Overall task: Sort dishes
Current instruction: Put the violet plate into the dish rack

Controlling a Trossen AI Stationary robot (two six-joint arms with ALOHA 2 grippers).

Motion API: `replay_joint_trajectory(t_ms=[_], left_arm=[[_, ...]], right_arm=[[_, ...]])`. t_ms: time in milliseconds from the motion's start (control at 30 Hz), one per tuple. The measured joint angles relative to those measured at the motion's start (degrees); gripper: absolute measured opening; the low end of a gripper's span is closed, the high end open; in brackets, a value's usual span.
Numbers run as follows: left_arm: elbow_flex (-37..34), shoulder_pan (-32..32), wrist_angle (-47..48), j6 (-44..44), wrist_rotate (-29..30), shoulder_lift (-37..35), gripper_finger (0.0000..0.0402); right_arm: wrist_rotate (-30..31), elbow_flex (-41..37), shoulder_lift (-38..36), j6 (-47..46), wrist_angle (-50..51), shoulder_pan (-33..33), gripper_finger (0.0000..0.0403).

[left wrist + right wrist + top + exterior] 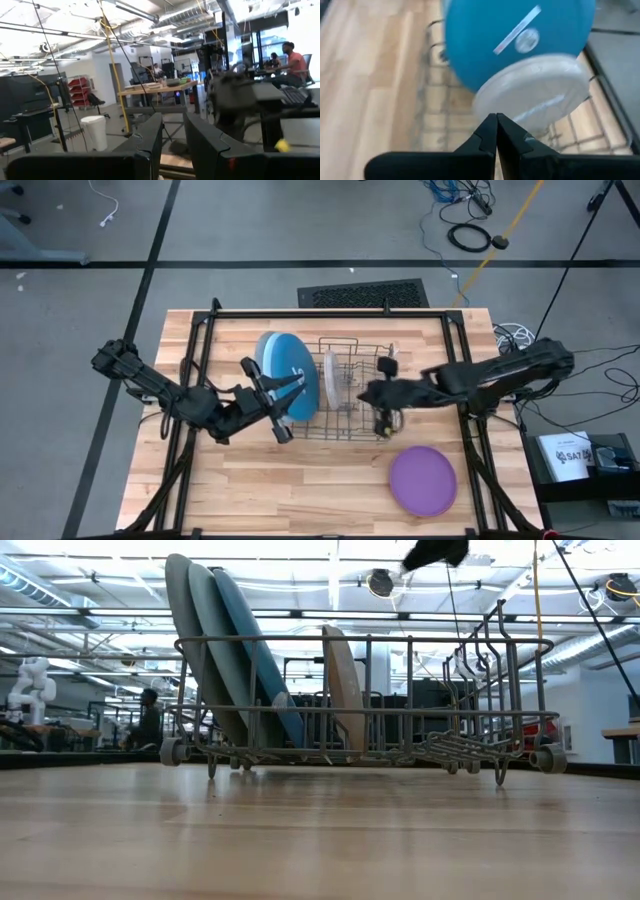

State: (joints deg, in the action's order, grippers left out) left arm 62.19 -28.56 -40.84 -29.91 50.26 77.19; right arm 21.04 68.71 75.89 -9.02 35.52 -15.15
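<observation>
A grey wire dish rack point(350, 398) stands mid-table. At its left end stand three large plates point(225, 650) on edge, leaning left: grey, light blue, darker blue point(288, 370). A beige-grey smaller plate point(344, 690) stands on edge in the rack's middle point(535, 90). A purple plate point(422, 480) lies flat on the table at the near right. My left gripper point(295, 394) hovers over the blue plates, open point(172, 120), with nothing between its fingers. My right gripper point(364, 393) hangs above the rack's right half, shut point(496, 125) and slanting down toward the plates.
A black tube frame point(200, 330) runs round the tabletop. The rack's right end has a raised wire section point(500, 650). Bare wood lies at the table's near left point(220, 490). People sit in the room beyond the table point(292, 62).
</observation>
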Motion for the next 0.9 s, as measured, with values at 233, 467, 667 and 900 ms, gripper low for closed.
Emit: replay_joint_trajectory(t_ms=[233,467,667,900], left_arm=[[0.00,0.06,2.68,1.09,-0.02,0.02,0.0086],[0.00,0.31,2.89,1.09,-0.04,0.04,0.0086],[0.00,0.41,2.90,1.09,-0.28,0.04,0.0086],[0.00,0.42,4.82,2.53,-0.51,0.07,0.0086]], right_arm=[[-6.45,0.00,-3.51,-14.35,17.32,-10.42,0.0000],[-13.54,0.00,-0.99,-30.60,22.76,-19.78,0.0006],[-14.05,-1.55,4.62,-42.29,32.86,-24.48,0.0060],[-14.97,-8.44,7.67,-41.86,30.40,-25.45,0.0163]])
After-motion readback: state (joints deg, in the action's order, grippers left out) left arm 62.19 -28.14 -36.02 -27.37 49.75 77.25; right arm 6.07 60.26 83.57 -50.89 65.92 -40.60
